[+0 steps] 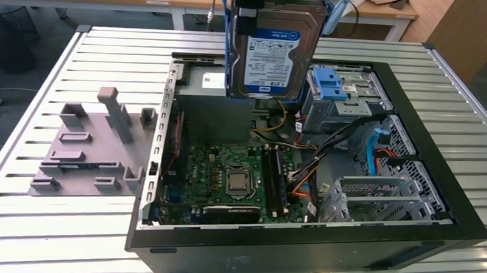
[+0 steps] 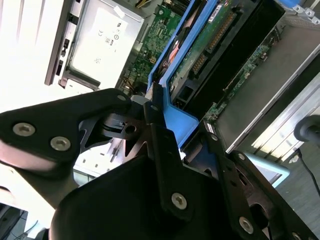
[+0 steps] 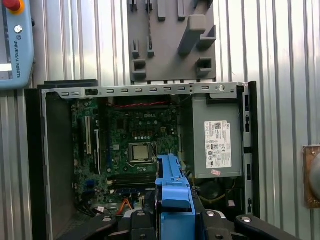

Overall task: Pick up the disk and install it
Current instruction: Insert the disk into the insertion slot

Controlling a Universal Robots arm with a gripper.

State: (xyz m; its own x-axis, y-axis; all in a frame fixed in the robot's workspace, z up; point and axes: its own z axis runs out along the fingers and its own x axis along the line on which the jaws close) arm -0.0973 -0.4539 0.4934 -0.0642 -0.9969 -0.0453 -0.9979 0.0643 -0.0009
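Observation:
The disk (image 1: 272,55), silver with a white-and-blue label and blue side rails, hangs upright above the back of the open computer case (image 1: 305,243). My gripper (image 1: 256,12) is shut on its upper end, with the label facing the exterior camera. In the second wrist view, black fingers (image 2: 160,150) clamp the disk's blue rail (image 2: 175,125), and its green circuit-board side (image 2: 210,45) runs away from them. The blue rail (image 3: 172,187) also juts out from between the gripper's fingers (image 3: 175,222) in the first wrist view, over the motherboard (image 3: 130,135).
Inside the case are the motherboard (image 1: 226,172), a grey power-supply box (image 3: 217,145) and a blue-fronted drive cage (image 1: 336,85) with loose cables beside it. A grey slotted fixture plate (image 1: 89,149) lies on the slatted metal table (image 1: 62,239) at the exterior view's left. A teach pendant (image 3: 15,45) lies nearby.

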